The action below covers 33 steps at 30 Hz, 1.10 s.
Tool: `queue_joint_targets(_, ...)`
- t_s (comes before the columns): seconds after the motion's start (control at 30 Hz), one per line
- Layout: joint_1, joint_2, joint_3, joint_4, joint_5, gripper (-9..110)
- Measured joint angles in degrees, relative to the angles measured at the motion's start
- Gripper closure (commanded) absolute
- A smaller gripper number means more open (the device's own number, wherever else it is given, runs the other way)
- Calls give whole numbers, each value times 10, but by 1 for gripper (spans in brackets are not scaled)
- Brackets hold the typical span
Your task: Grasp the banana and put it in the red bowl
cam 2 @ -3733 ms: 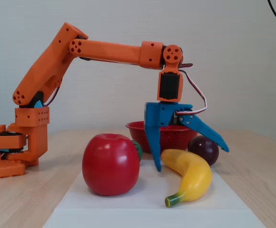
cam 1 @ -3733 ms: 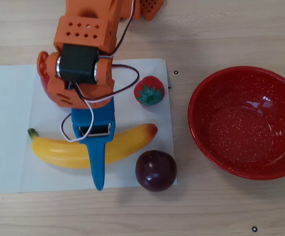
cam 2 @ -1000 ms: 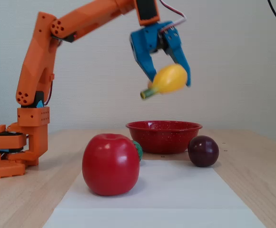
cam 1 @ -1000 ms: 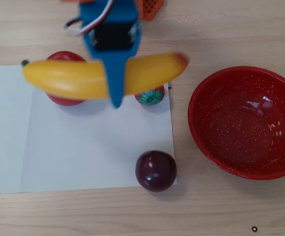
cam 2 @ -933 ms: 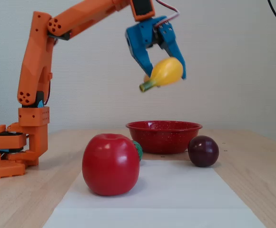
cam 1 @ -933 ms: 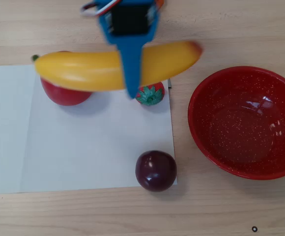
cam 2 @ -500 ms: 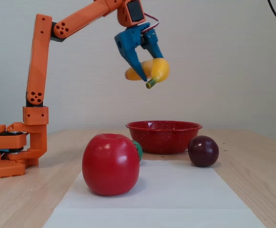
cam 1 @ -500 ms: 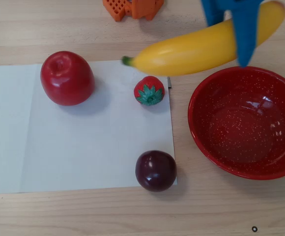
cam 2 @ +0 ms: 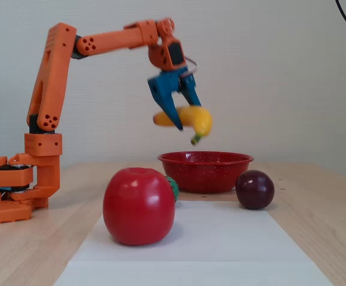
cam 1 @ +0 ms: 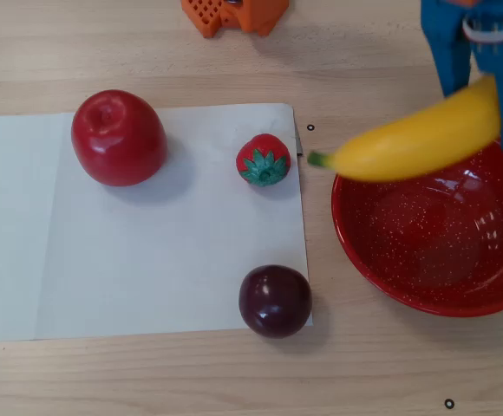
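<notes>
Left to right in the overhead view: apple, strawberry and plum sit clear, while your gripper holds the banana clamped, apparently mid-length (blurred), above the red bowl rim for release.

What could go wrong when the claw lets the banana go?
The banana is long, and in the overhead view its green stem end sticks out past the red bowl rim, so it might tip out. It hangs well above the bowl in the fixed view, so it could bounce. The claw should probably lower first.
</notes>
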Motion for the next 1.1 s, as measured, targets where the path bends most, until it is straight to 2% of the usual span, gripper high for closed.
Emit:
queue_joint_targets(0.2, 0, -13, 87, -112, 1, 100)
queue_joint_targets(0.4, -4, -37, 122, -151, 8, 68)
queue_joint_targets(0.53, -6, -37, 123, -149, 7, 63)
queue_joint_targets(0.67, -9, -37, 122, -120, 5, 65)
queue_joint_targets(0.77, -18, -37, 94, -84, 7, 76)
queue_joint_targets(0.9, -59, -32, 35, -38, 7, 84)
queue_joint_targets(1.03, -85, -26, -3, 12, 2, 101)
queue_joint_targets(1.1, -90, -3, -3, 29, 2, 101)
